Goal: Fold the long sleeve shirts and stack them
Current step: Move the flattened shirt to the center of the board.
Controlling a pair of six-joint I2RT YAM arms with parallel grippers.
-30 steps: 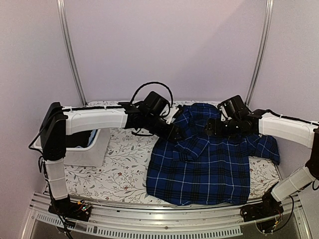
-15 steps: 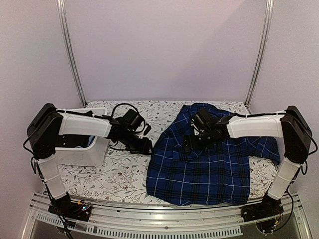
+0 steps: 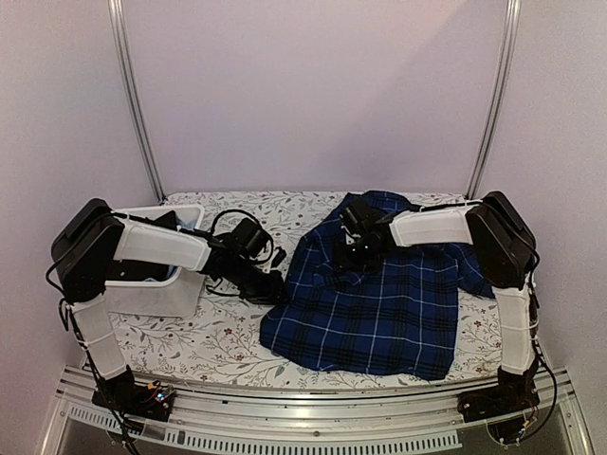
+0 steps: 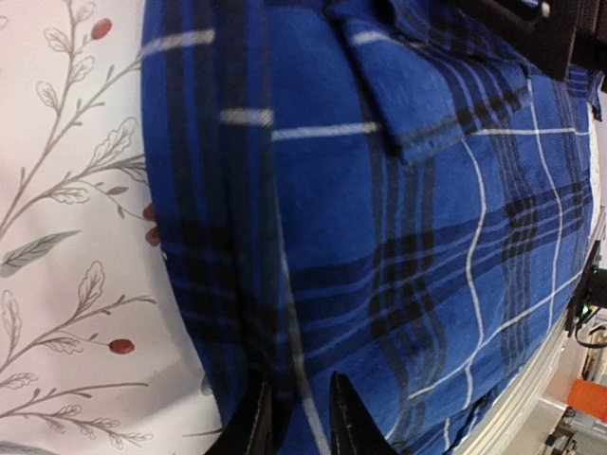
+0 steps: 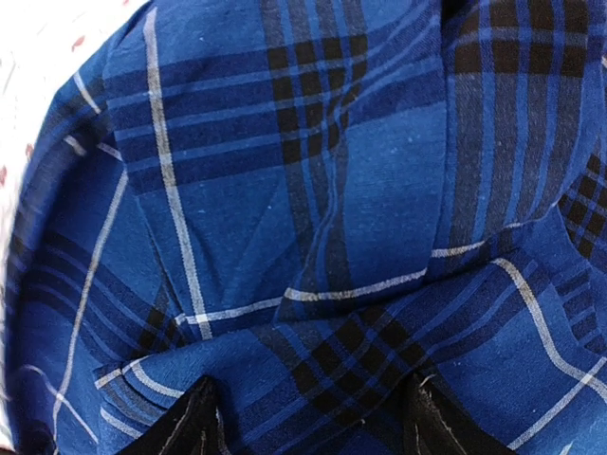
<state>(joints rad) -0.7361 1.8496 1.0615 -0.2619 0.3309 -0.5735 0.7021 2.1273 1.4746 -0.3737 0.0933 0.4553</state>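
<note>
No legible text, labels or numbers anywhere.

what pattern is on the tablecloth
Tablecloth: white with grey leafy twigs and red berries; clearest in left wrist view.

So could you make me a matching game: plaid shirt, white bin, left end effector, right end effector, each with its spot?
Things:
1 plaid shirt
2 white bin
3 left end effector
4 right end effector

Places:
A at the shirt's left edge
B left side of the table
C on the shirt's upper part
D spread over the table's right half

Pairs: 1-D, 2-B, 3-A, 4-C
</note>
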